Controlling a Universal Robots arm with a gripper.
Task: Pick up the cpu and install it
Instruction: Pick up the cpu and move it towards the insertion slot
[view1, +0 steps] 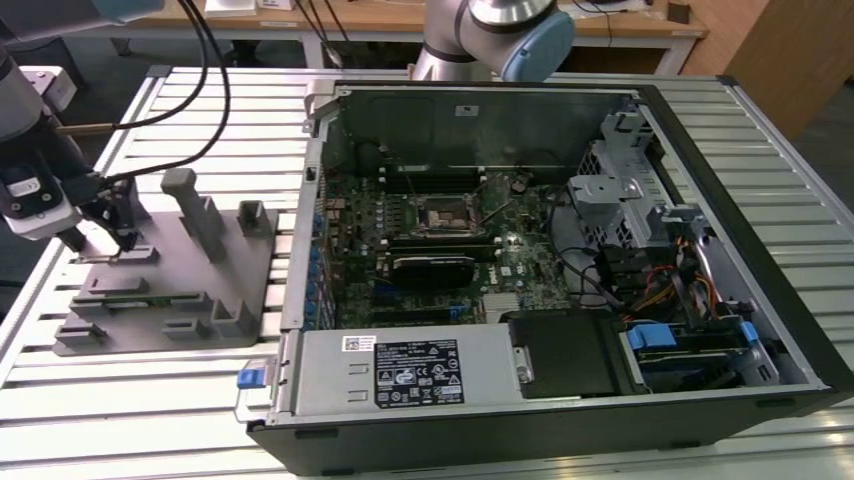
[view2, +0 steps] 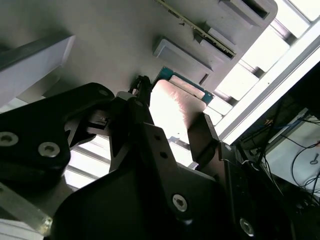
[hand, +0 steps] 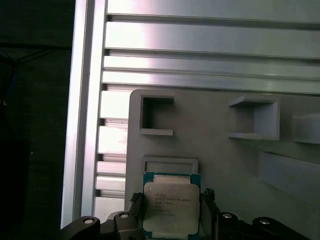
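Observation:
The cpu (hand: 171, 210), a flat square chip with a shiny silver top and a green rim, is held just above the grey plastic tray (hand: 215, 160). In the second wrist view its bright top (view2: 172, 107) shows between two black fingers. My gripper (hand: 171, 196) straddles it, one finger against each side edge, shut on the chip. In the exterior view my gripper (view1: 100, 243) is down at the far corner of the tray (view1: 174, 300), on the exterior view's left. The dark motherboard socket (view1: 441, 213) sits open inside the computer case (view1: 534, 250).
Upright posts (view1: 198, 212) rise from the tray just beside my gripper. A slatted metal table (view1: 747, 150) carries the tray and the case. The case wall (view1: 315, 200) stands between tray and socket. Cables (view1: 200, 60) trail above the tray.

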